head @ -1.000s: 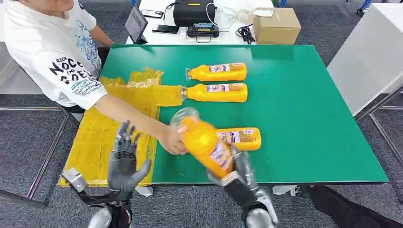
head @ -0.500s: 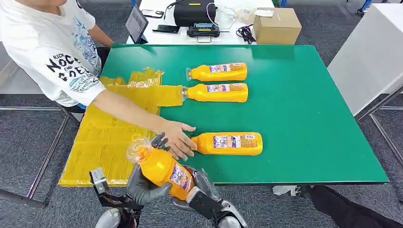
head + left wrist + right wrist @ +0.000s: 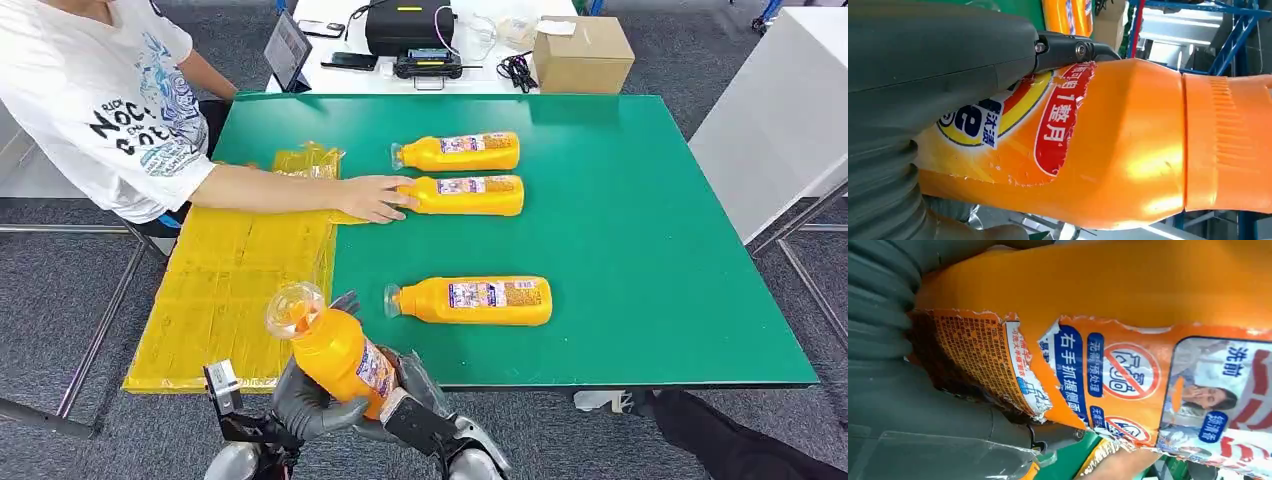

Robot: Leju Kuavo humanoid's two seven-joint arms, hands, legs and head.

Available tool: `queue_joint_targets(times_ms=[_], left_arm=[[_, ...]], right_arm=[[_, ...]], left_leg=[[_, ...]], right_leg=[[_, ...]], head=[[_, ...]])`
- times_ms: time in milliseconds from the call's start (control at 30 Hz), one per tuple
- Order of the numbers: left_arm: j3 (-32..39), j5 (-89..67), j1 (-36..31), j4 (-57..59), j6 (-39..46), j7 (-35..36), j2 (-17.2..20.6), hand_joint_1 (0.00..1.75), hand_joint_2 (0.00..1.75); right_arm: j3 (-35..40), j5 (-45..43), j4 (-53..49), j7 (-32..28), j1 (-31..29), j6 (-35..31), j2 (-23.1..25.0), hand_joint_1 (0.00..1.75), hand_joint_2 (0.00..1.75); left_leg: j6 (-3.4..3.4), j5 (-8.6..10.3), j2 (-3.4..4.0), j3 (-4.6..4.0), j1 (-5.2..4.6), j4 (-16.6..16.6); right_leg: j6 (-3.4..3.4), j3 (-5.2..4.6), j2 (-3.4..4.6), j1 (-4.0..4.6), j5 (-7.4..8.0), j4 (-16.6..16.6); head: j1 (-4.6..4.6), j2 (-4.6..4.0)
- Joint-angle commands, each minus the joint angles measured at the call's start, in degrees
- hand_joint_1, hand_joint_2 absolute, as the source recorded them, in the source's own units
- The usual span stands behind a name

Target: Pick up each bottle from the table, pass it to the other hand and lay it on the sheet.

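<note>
An orange bottle (image 3: 340, 355) with a clear cap is held tilted in the air just off the table's near edge, cap pointing up and to the left. My left hand (image 3: 300, 405) wraps its body from below and the left. My right hand (image 3: 415, 388) grips its base end. The left wrist view has the left hand (image 3: 923, 65) over the torn label of the bottle (image 3: 1128, 145). The right wrist view has the right hand (image 3: 908, 405) closed against the bottle (image 3: 1128, 290). The yellow sheet (image 3: 240, 270) lies at the table's left.
Three more orange bottles lie on the green table (image 3: 640, 230): a far one (image 3: 462, 152), a middle one (image 3: 470, 195) and a near one (image 3: 480, 301). A person's hand (image 3: 375, 197) touches the middle bottle's neck, with the arm stretched over the sheet.
The person's hand left the near bottle and reached to the middle one. My left hand closed tighter around the held bottle, which barely moved.
</note>
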Motion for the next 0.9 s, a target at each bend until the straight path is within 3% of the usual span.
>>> queue_joint_targets(times_ms=[33, 333, 467, 500, 533, 900], left_arm=[[-2.2, -0.3, -1.8, 3.4, 0.0, 0.2, 1.6, 0.0, 1.75], [-1.5, -1.2, -1.5, 3.1, 1.1, 0.1, 1.3, 0.0, 1.75], [-0.9, 0.6, -1.9, 3.6, -2.2, -0.5, 0.8, 0.03, 1.75], [-0.8, 1.2, -1.9, 3.8, -2.9, -0.6, 0.7, 0.51, 1.75], [-0.6, 1.3, -1.9, 4.0, -2.8, -0.6, 0.6, 1.71, 1.75], [0.1, 8.8, -3.1, 7.2, -9.7, 0.6, 0.1, 1.75, 1.75]], right_arm=[[1.8, 0.0, 4.2, 0.4, -2.7, 0.2, 0.0, 1.75, 1.75], [2.6, 1.2, 4.4, 0.9, -2.9, 0.1, -0.2, 1.75, 1.75], [4.4, 4.3, 7.3, 2.6, -4.3, -0.2, -1.4, 1.75, 1.75], [4.0, 4.2, 7.6, 2.6, -4.4, -0.2, -1.6, 1.75, 1.75], [4.1, 4.5, 7.9, 2.6, -4.5, 0.0, -1.9, 1.75, 1.75], [4.8, 7.4, 12.1, 3.2, -4.8, 0.7, -1.9, 1.75, 1.75]], left_leg=[[-0.08, -0.05, 0.09, 0.2, 0.05, 0.0], [-0.08, -0.06, 0.1, 0.19, 0.05, 0.0], [-0.05, -0.02, 0.07, 0.11, 0.03, 0.0], [-0.1, -0.09, 0.11, 0.27, 0.08, 0.0], [-0.07, -0.05, 0.07, 0.22, 0.04, -0.1], [-0.1, -0.09, 0.02, 0.32, 0.1, 0.0]], right_leg=[[-0.11, 0.18, 0.06, 0.06, -0.03, -0.1], [-0.1, 0.16, 0.06, 0.06, -0.03, 0.0], [-0.06, 0.09, 0.04, 0.04, 0.0, -0.1], [-0.13, 0.27, 0.07, 0.09, -0.04, -0.1], [-0.09, 0.2, 0.04, 0.06, -0.02, -0.1], [-0.13, 0.32, -0.07, 0.12, -0.1, -0.1]], head=[[0.02, 0.0], [0.0, 0.0], [0.02, 0.0], [0.02, 0.0], [0.02, 0.0], [0.0, 0.0]])
